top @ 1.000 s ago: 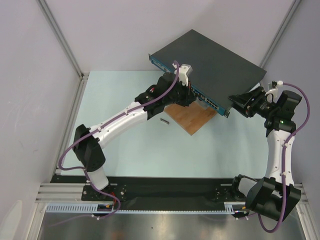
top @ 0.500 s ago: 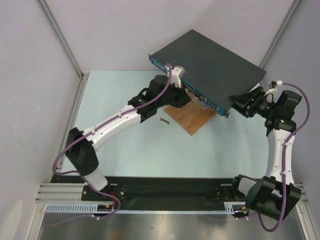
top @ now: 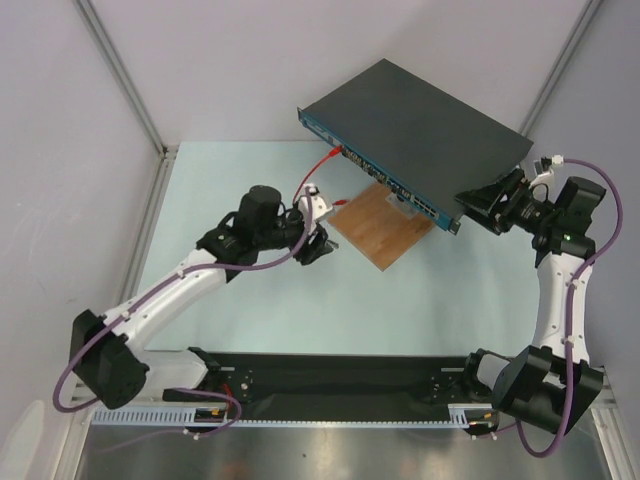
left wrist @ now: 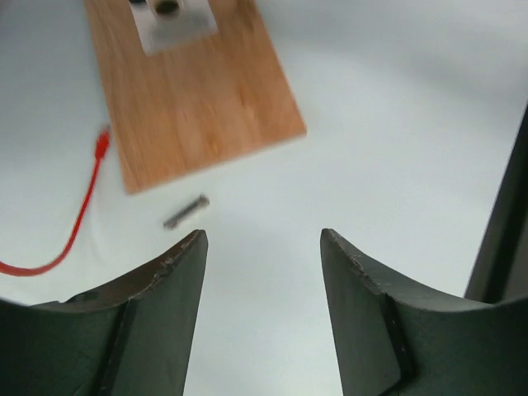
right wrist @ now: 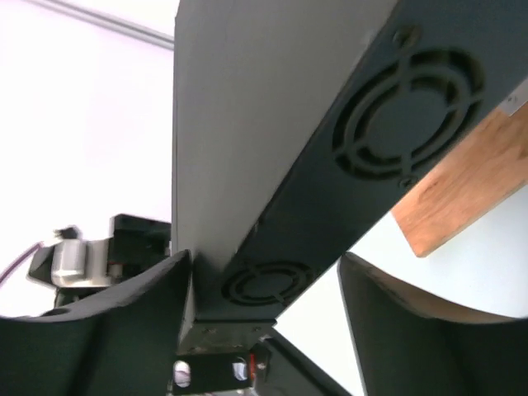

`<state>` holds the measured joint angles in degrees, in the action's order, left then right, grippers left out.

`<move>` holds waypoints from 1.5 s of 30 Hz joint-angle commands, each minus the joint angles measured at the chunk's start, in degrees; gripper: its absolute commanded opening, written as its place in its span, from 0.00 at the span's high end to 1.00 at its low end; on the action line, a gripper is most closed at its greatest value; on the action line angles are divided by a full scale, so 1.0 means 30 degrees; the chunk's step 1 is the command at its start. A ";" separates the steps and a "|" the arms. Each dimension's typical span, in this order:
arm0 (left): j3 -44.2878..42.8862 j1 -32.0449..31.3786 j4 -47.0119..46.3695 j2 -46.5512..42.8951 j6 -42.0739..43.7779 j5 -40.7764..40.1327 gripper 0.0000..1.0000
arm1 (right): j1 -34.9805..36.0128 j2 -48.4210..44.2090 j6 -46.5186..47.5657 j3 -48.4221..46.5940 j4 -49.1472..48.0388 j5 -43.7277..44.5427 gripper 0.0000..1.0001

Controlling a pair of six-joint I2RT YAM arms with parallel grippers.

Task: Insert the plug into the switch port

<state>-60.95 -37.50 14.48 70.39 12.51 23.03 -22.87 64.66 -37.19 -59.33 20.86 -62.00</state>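
The switch [top: 420, 120] is a flat dark-grey box propped at a tilt, its blue socket face [top: 385, 180] turned toward the left arm. A red cable [top: 322, 166] runs from beside my left wrist up to that face. Its plug [top: 342, 152] touches the sockets; whether it is seated I cannot tell. In the left wrist view the cable [left wrist: 78, 219] lies left of the board. My left gripper [top: 320, 245] [left wrist: 262, 235] hangs open and empty over the table, away from the switch. My right gripper [top: 470, 200] [right wrist: 266, 257] straddles the switch [right wrist: 247, 124] at its near right corner, open, one finger well apart.
A brown wooden board [top: 385, 235] [left wrist: 198, 107] [right wrist: 470, 181] lies under the switch's front edge, with a small metal block [left wrist: 169, 21] on it. A short grey pin [left wrist: 186, 211] lies on the table just ahead of the left fingers. White walls enclose the table.
The left gripper has let go at the switch's front face, opened, and drawn back down and left, uncovering the red cable. The right jaws have spread slightly wider at the switch's corner.
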 commanded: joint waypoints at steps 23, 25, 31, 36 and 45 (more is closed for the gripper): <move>-0.4349 0.1512 0.1382 1.2510 1.8738 0.2403 0.30 | -0.2248 0.0536 0.6390 -0.2517 0.4030 -0.1541 0.00; -0.5228 0.1629 0.1705 1.3359 1.9060 0.2432 0.32 | -0.2366 0.0477 0.6624 -0.2635 0.4323 -0.1599 0.01; -0.7425 0.1776 0.4192 1.5087 2.0202 0.3163 0.40 | -0.2717 0.0536 0.7064 -0.2899 0.4852 -0.1775 0.01; -0.9534 0.1805 0.7065 1.6378 2.1230 0.2903 0.50 | -0.2864 0.0652 0.7094 -0.2899 0.5028 -0.2039 0.04; -1.2615 0.1689 1.0817 1.8667 2.1668 0.1291 0.67 | -0.3069 0.0623 0.7211 -0.3308 0.5174 -0.2244 0.05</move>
<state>-97.08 -32.58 41.17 126.32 74.39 27.09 -31.62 66.59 -16.73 -66.04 36.29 -66.96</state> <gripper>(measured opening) 0.348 0.948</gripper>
